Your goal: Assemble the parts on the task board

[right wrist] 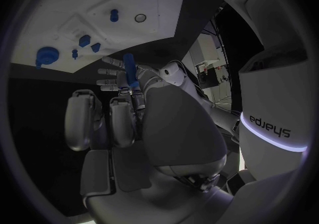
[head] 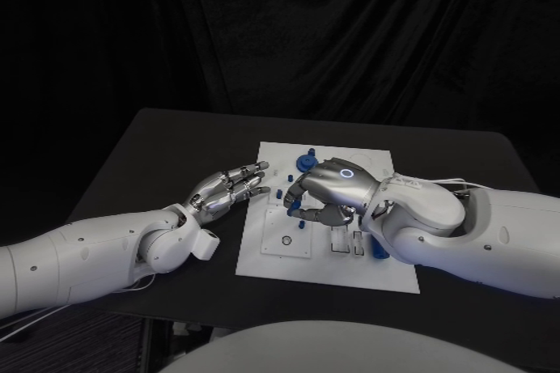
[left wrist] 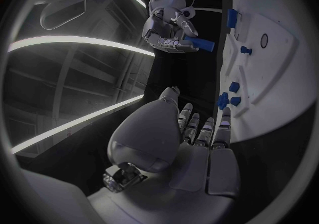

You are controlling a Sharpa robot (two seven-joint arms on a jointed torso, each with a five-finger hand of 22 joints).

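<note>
Blue peg (right wrist: 130,72) pinched in right hand (head: 330,187); left hand (head: 229,188) spread.

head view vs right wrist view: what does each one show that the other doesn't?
Head view alone: both white arms reaching in over the black table, and the right hand seen from its back, over the white task board.

Right wrist view alone: the palm side of the right hand, gripping a long blue bar-shaped part that stands up between its fingers.

Shared: the board, the round blue gear-like part on it, and the open left hand.
</note>
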